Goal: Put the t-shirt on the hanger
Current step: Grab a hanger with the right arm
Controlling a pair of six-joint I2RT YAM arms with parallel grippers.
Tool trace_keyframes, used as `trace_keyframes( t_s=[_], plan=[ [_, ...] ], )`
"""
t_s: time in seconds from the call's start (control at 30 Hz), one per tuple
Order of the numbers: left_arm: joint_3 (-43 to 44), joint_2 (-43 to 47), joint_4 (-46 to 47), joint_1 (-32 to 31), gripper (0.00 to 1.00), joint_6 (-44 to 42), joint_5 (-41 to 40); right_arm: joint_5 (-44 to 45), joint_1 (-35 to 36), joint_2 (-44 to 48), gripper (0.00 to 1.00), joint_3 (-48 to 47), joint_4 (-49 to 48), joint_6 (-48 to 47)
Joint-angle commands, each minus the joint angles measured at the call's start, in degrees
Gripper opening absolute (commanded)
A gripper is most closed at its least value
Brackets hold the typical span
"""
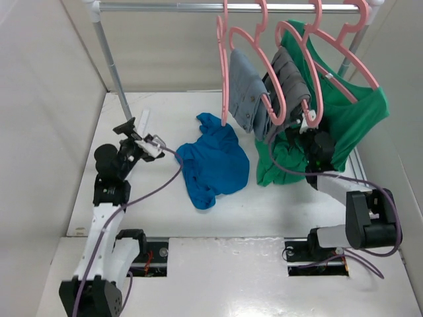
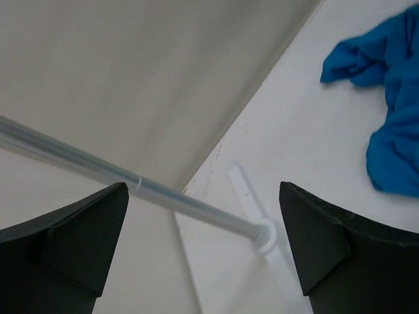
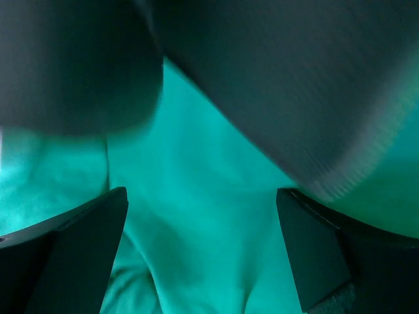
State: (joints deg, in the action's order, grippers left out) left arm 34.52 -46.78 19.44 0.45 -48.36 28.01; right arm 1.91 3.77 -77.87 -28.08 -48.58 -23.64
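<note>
White bench [image 1: 277,205] with a seam across its near part, plain off-white left wall [image 1: 39,99], far wall [image 1: 165,53] and right wall [image 1: 404,72] closing it in, metal clothes rail [image 1: 158,7] across the far top, upright pole [image 1: 111,56] at far left on a white foot [image 1: 143,123], even soft light, faint shadows.

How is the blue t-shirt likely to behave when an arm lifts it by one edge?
The t-shirt lies crumpled in soft folds on the table, so it is probably floppy and will drape and hang down. It looks thin, so likely light. Pushed, it would probably bunch up rather than slide whole.
</note>
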Motion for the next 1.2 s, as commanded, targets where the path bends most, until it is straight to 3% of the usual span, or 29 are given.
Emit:
trace_keyframes(
  t_s=[0.0,0.1,0.23,0.33,0.5,0.7,0.9,1.07,1.17],
  plan=[
    [3.1,6.9,-18.7,-0.2,1.00,-17.6,-0.7,0.8,2.2,1.9,1.00,-7.5,17.5,0.3],
    [4.5,11.4,-25.6,-0.2,1.00,-14.4,-1.2,6.2,7.7,5.2,1.00,-6.7,20.8,-3.1],
    [6.3,15.3,-27.6,-0.2,1.00,0.0,-0.7,16.4,15.7,12.2,1.00,-6.2,25.5,-3.8],
    [6.3,16.1,-28.7,-0.2,1.00,6.0,2.6,24.9,19.6,17.2,1.00,-5.7,30.4,2.3],
    [7.1,14.6,-34.2,-0.2,1.00,7.9,8.5,21.2,24.5,27.7,1.00,-5.1,37.2,6.7],
    [5.0,7.1,-36.5,-0.2,1.00,5.4,9.1,17.1,34.2,40.9,1.00,-1.4,42.7,14.0],
    [1.1,5.0,-32.7,-0.2,1.00,5.7,10.8,6.2,46.4,39.0,1.00,0.9,48.7,16.3],
    [-2.1,9.9,-29.0,-0.2,1.00,6.9,8.2,5.4,60.2,32.6,1.00,-0.6,47.9,8.9],
    [-3.4,12.8,-29.0,-0.2,1.00,6.9,6.5,5.4,67.6,26.9,1.00,-6.6,50.0,3.4]
  ],
)
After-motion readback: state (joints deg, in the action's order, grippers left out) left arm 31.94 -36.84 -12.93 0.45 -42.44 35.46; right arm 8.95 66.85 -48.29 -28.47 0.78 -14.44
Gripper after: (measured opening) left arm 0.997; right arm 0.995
